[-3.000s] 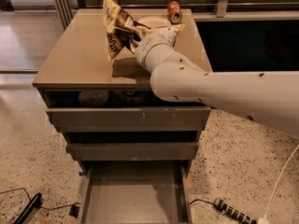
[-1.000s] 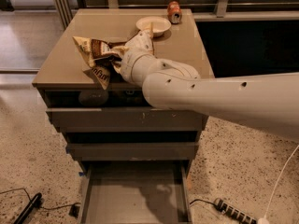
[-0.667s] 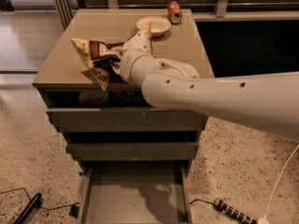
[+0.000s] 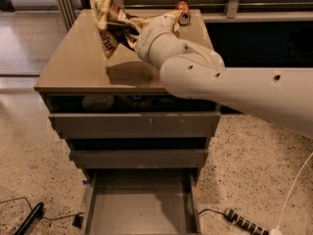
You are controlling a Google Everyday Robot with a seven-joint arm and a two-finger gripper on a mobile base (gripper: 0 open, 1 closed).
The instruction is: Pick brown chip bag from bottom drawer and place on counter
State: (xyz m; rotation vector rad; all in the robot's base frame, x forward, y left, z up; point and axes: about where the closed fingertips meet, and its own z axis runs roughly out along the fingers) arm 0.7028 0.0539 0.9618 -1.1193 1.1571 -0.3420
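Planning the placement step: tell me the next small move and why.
Probably lower the gripper straight down until the bag rests on the counter. The bag hangs gripped above the counter, its shadow on bare surface below, and the drawer is already empty.

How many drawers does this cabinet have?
3: top drawer just under the counter, middle drawer below it, bottom drawer pulled open, lowest. None seem hidden. The gripper holds the brown chip bag above the counter.

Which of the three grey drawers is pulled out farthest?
The lowest, narrowest grey drawer, its flat floor showing; the gripper holds a crinkly brown chip bag above the beige counter.
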